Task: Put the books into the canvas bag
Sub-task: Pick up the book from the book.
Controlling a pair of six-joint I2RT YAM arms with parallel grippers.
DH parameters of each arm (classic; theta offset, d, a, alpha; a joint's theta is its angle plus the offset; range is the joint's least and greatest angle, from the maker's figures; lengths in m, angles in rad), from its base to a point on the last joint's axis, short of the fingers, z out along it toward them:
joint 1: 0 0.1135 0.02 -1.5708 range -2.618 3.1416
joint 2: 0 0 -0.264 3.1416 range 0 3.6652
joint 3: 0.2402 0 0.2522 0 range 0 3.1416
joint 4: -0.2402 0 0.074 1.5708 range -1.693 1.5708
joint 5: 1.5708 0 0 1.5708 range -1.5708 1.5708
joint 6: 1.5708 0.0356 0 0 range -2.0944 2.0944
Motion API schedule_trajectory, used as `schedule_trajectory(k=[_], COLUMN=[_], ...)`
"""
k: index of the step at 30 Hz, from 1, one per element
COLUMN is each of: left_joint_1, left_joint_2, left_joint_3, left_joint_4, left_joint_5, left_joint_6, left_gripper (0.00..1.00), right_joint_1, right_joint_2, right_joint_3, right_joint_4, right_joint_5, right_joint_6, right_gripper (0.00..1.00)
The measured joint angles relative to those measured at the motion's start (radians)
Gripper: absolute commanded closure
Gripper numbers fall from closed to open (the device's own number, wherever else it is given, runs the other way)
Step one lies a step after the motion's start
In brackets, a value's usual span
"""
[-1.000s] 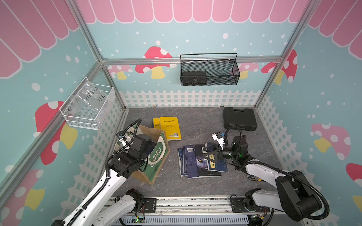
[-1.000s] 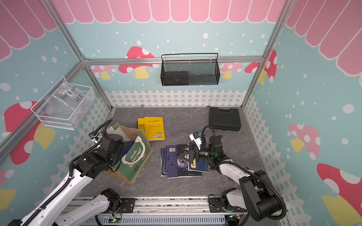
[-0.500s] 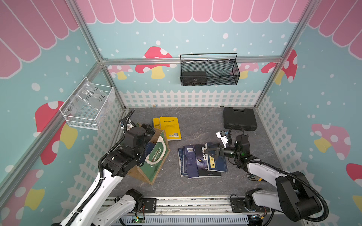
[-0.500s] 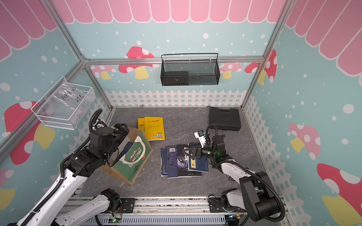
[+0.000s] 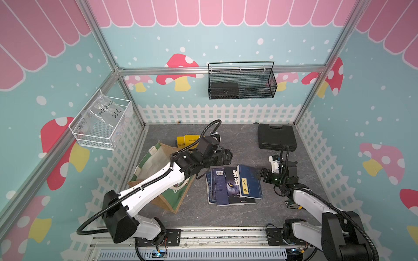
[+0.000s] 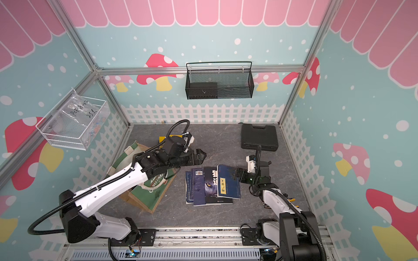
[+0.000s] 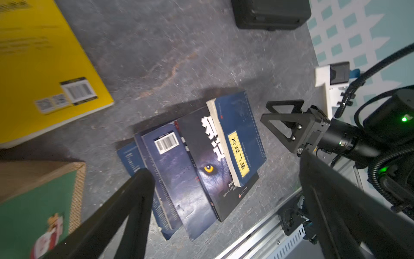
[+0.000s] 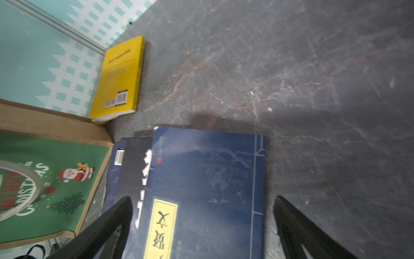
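Left of the grey stone-patterned worktop (image 5: 226,217): boxy tan jute canvas bag (image 6: 148,195), standing with the green "Christmas" front panel facing right and the mouth open upward, interior largely hidden under the left arm. Just beside that mouth, near the back wall: two yellow paperbacks (image 8: 118,74), flat and overlapped. Centre: fanned stack of navy paperbacks (image 5: 213,187), flat on the worktop, carrying a black wolf-eye book (image 5: 228,186) and, uppermost, a navy book with a yellow label (image 5: 248,183); all of these outside the bag. Left gripper (image 5: 229,156): poised above bare worktop between the yellow pair and the stack, fingers spread wide, nothing between them. Right gripper (image 5: 260,175): low at the right edge of the uppermost navy book, just beside it, fingers likewise spread wide and empty; contact with the cover not discernible. Back right corner: thick black plastic case (image 5: 276,137), well apart from the books. On the walls: black mesh basket (image 5: 242,81) at the back, white wire basket (image 5: 101,122) at the left.
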Motion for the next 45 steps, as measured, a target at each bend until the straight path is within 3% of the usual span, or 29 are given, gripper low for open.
schedule_trajectory(k=[10, 26, 39, 43, 45], left_joint_1=[-0.047, -0.036, 0.049, 0.058, 0.06], left_joint_2=[0.236, 0.304, 0.287, 0.288, 0.294], left_joint_3=[-0.035, -0.154, -0.271, -0.286, -0.297], left_joint_4=[0.055, 0.243, 0.484, 0.512, 0.538], left_joint_5=[0.089, 0.214, 0.351, 0.366, 0.386], left_joint_6=[-0.043, -0.126, -0.18, -0.185, -0.197], left_gripper=[0.01, 0.01, 0.02, 0.1, 0.21], right_joint_1=[0.012, 0.213, 0.253, 0.257, 0.259], right_joint_2=[0.013, 0.162, 0.152, 0.092, 0.069], right_joint_3=[-0.038, -0.021, -0.006, -0.006, -0.006], right_joint_4=[-0.067, 0.087, 0.117, 0.125, 0.143], right_joint_5=[0.002, -0.127, -0.14, -0.14, -0.146], right_joint_6=[-0.032, -0.023, -0.013, -0.012, -0.012], right_gripper=[0.0, 0.0, 0.0, 0.0, 0.0])
